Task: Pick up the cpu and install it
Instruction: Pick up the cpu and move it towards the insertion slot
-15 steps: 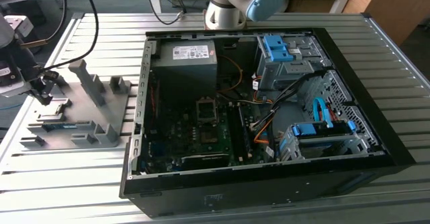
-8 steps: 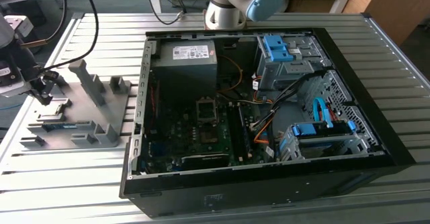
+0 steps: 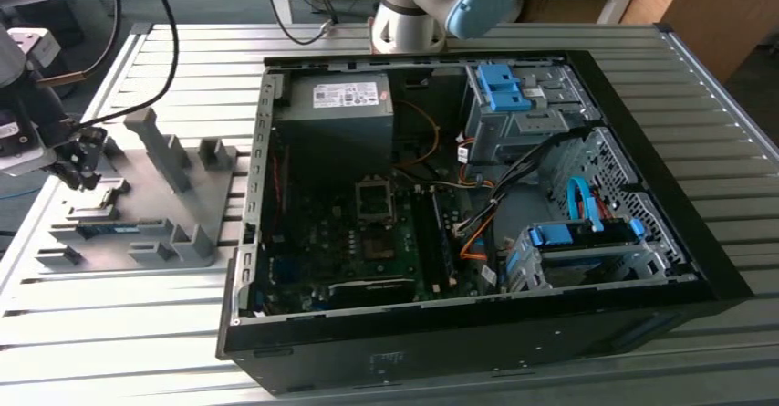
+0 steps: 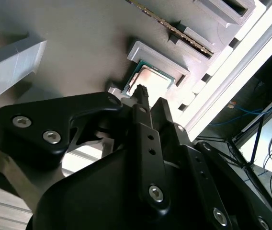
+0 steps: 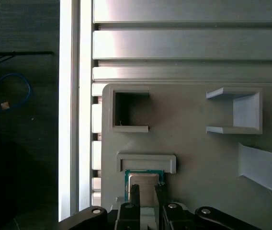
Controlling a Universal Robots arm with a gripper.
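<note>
Alignment matters most at this point. Your gripper [image 5: 145,188] hangs just above the cpu [image 5: 144,178], which lies flat in its shallow pocket on the grey fixture tray [image 5: 198,158]. That is at the exterior view's left, right beside the open PC case [image 3: 487,351]. In both wrist views the claw stands a little apart, with the chip's silver top showing through the gap, and it clamps nothing. That gap looks narrow for the chip, so judge whether it needs widening. Centre the claw over the square, come down straight, and take the chip by two opposite edges. The pocket's raised wall [image 5: 145,157] sits just beside one edge, so stay clear of it. Close gently, because a chip this thin probably tilts or slips easily.
</note>
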